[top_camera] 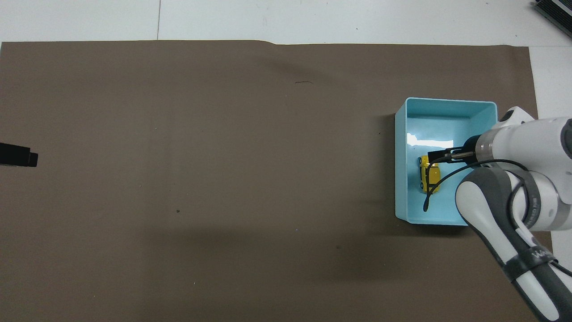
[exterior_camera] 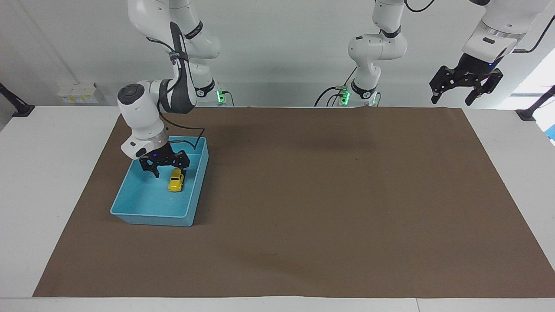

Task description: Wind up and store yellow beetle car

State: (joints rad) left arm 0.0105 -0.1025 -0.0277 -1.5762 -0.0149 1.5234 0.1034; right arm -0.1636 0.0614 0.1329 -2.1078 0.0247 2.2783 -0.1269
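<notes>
The yellow beetle car [exterior_camera: 175,180] [top_camera: 429,180] lies on the floor of the light blue bin [exterior_camera: 130,215] [top_camera: 447,101], beside the bin's long wall that faces the middle of the table. My right gripper [exterior_camera: 169,170] [top_camera: 435,155] hangs open above the car's end away from me, lifted off it, and holds nothing. My left gripper [exterior_camera: 453,96] waits open, high in the air over the left arm's end of the table. Only the left gripper's dark tip [top_camera: 18,154] shows in the overhead view.
A brown mat [exterior_camera: 329,203] covers most of the white table [exterior_camera: 52,182]. The bin stands on the mat at the right arm's end. A black cable [top_camera: 426,197] from the right wrist loops down over the bin.
</notes>
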